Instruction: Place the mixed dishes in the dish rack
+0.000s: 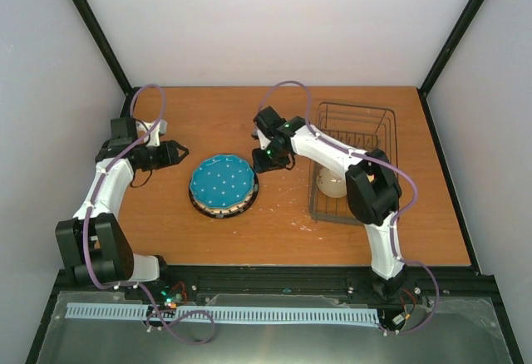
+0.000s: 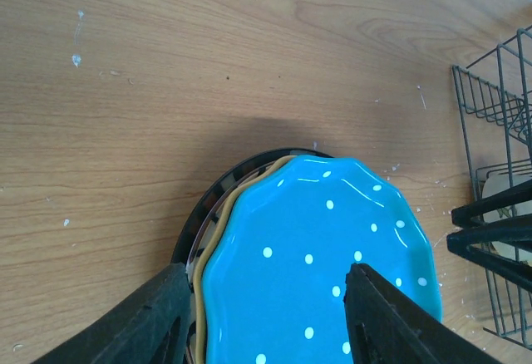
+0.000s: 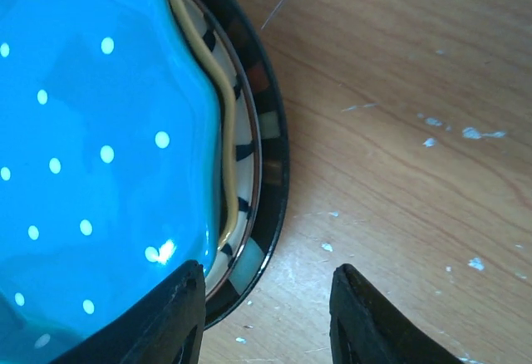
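Three plates left, going by the top view: teal dotted plate (image 1: 223, 178) topping a stack in the middle of the table (image 1: 191, 115), well apart from the dish rack (image 1: 357, 123) on the right, cream bowl (image 1: 331, 186) seemingly already inside. Left fingers (image 1: 172, 153) and right fingers (image 1: 268, 159) flanking the stack, near it, touching nothing.

Over to the left wrist: half open, teal rim ahead, orange-yellow plate (image 2: 219, 214) peeking out beneath.

Right wrist now: part open too, straddling the rim of the striped plate (image 3: 241, 144) at the bottom.

Looks like the approach to a plate pick. Next up, probably: dropping lower, nipping one teal edge, tilting it upright for a slot.
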